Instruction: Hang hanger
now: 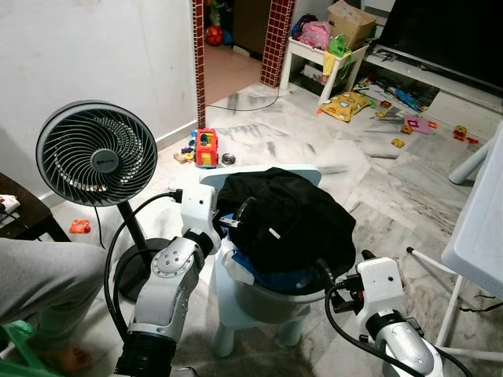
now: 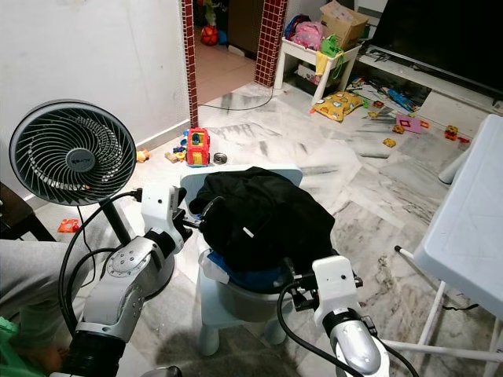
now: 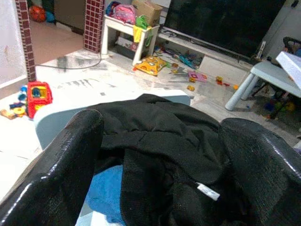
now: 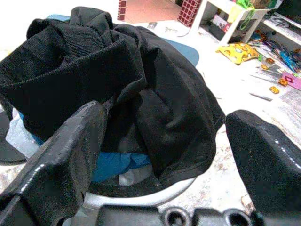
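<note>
A black garment lies heaped on top of a grey laundry basket, with blue cloth under it. The basket stands on a light blue stool. My left gripper is open at the heap's left edge, its fingers close against the black fabric with nothing held. My right gripper is open too, low at the basket's right front rim, with its wrist just beside the basket. The black garment fills the gap ahead of both pairs of fingers.
A standing fan and its cable are close on the left. A person's grey-clad leg is at the lower left. A white table stands on the right. Toys litter the marble floor beyond the stool.
</note>
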Robot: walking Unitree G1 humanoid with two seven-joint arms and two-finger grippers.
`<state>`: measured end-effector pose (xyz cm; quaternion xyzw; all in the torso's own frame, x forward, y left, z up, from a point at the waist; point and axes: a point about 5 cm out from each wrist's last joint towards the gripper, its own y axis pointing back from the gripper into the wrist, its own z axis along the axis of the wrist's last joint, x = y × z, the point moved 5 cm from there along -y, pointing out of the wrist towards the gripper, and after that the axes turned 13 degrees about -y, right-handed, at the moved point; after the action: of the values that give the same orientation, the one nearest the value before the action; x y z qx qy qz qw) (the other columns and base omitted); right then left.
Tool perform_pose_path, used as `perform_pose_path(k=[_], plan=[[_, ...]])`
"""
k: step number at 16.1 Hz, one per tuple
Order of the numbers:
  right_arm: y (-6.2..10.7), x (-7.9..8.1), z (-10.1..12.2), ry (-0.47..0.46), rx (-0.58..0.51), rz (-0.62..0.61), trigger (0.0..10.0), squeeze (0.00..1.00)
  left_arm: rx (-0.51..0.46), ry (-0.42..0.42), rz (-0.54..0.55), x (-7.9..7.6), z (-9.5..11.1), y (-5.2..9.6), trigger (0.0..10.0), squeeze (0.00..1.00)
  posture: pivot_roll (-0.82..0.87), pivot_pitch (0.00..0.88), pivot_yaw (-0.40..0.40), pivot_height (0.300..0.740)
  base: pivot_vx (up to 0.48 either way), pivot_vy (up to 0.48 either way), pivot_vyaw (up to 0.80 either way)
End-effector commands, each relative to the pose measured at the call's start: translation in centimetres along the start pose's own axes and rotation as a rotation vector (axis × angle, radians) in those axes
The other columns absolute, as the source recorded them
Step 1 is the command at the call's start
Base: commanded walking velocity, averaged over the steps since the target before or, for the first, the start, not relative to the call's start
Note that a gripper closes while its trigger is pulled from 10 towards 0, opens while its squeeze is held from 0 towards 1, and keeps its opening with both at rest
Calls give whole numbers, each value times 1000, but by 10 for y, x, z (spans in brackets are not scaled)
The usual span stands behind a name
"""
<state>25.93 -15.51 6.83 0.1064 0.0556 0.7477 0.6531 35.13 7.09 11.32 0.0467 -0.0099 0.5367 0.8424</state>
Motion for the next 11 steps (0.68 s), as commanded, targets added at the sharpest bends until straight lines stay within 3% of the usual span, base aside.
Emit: perform_pose_path(k=[1,11], plan=[[0,-3,-1,3,3,-15,10000,0,-23,-1,-11,-4,11,-4,10000,0,61,37,-104,740,0,-480,0],[1,-2,-3,16,14,-3,10000,0,-4,-1,-5,-4,8,-5,10000,0,55,41,-107,740,0,-454,0]])
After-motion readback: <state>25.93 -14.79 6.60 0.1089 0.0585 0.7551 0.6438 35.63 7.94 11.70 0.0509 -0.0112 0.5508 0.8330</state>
